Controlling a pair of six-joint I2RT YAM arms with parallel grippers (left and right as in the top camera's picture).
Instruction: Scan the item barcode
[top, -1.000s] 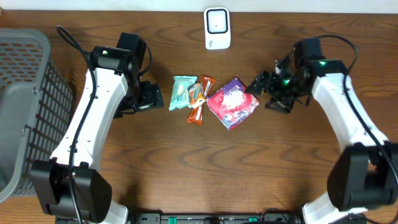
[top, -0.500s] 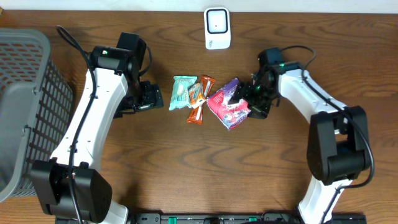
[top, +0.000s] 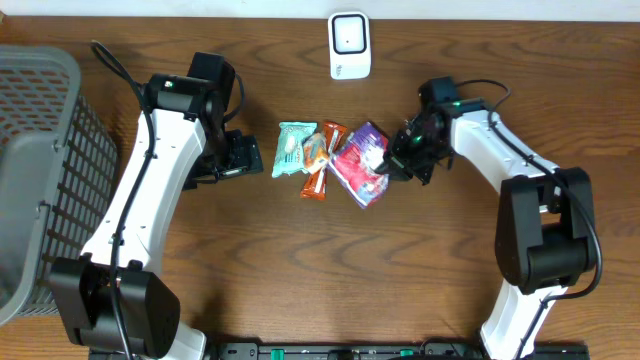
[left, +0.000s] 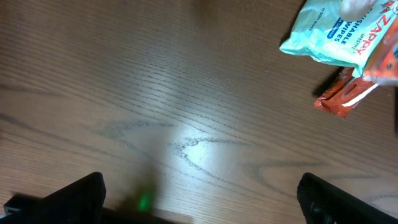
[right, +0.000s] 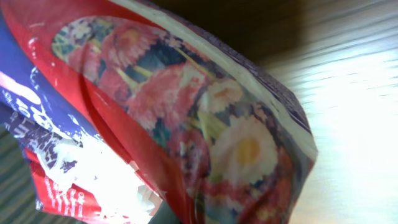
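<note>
**Overhead view, with both wrist views.** The brown wood-grain surface (top: 300, 270) fills the field. At its left edge stands a grey plastic mesh basket (top: 40, 150), well apart from the goods.

The left arm (top: 150, 190), white with black joints, reaches up from the near edge beside the basket. The right arm (top: 505, 150), of the same build, bends in from the right toward the centre.

A red-and-purple floral plastic pouch (top: 358, 172) lies at mid-surface, the rightmost of the items in a short row, with its right edge crumpled. In the right wrist view the pouch (right: 186, 124) fills somewhat over half the frame, daisy print toward the lens.

A white rectangular barcode scanner (top: 349, 45) with a dark window stands at the far edge, apart from the pouch.

The right pincer (top: 396, 162) is closed on the pouch's right edge. The left pincer (top: 250, 157) is held over bare wood just left of the row, jaws spread wide and holding nothing. Its black fingertips (left: 68, 199) show at the lower corners of the left wrist view.

A teal soft packet of wipes (top: 293, 148) (left: 336, 34) forms the left end of the row. An orange-red snack-bar wrapper (top: 318, 165) (left: 345, 96) lies between packet and pouch, touching the packet. Another orange wrapper overlaps it there.
</note>
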